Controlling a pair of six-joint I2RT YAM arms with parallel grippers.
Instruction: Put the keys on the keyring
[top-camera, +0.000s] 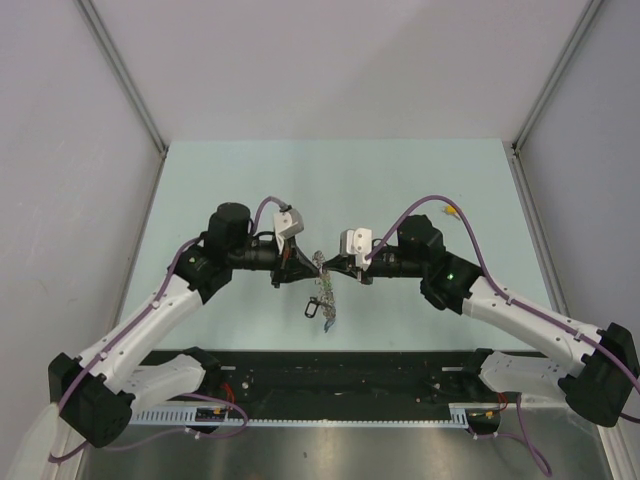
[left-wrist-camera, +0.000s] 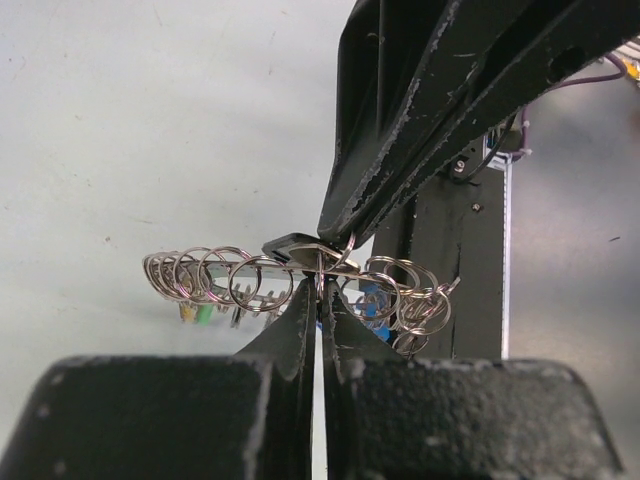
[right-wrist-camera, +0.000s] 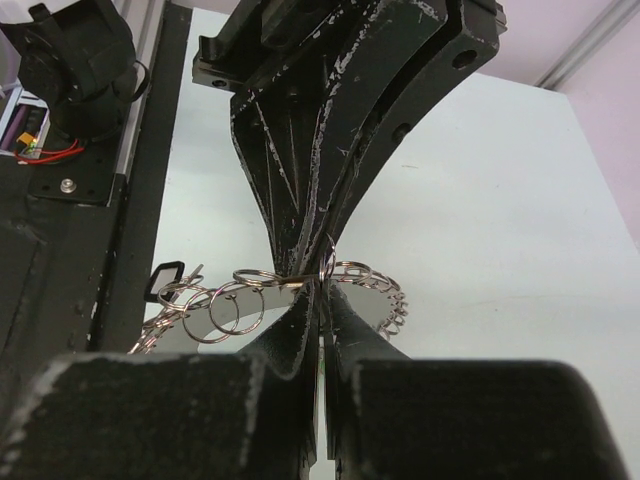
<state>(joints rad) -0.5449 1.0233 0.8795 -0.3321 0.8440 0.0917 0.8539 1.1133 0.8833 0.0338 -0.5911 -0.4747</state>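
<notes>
Your left gripper (left-wrist-camera: 320, 290) rises from the bottom centre of its own wrist view; its two black fingers are pressed together with only a hairline slit between them, and their tips pinch the wire of the keyring (left-wrist-camera: 240, 280); your right gripper (left-wrist-camera: 330, 232) comes down from the upper right of that same frame, its scuffed fingers also squeezed together, meeting the ring just above your left tips; a small flat black piece (left-wrist-camera: 292, 244) lies against the ring right at that meeting point, and you cannot tell whether it is a key's tag.

The ring stretches across the middle of the frame as a row of overlapping silver loops; a blue tag (left-wrist-camera: 372, 300) hangs right of centre; green and yellow tags (left-wrist-camera: 197, 312) hang at the left end.

The right wrist view mirrors this; your own fingers are at the bottom, the other gripper is above, and the loops trail to the lower left.

From overhead, both arms reach inward and their tips touch at the centre of the frame; the ring dangles just below them, over the pale green table (top-camera: 250, 190), near its front edge.
</notes>
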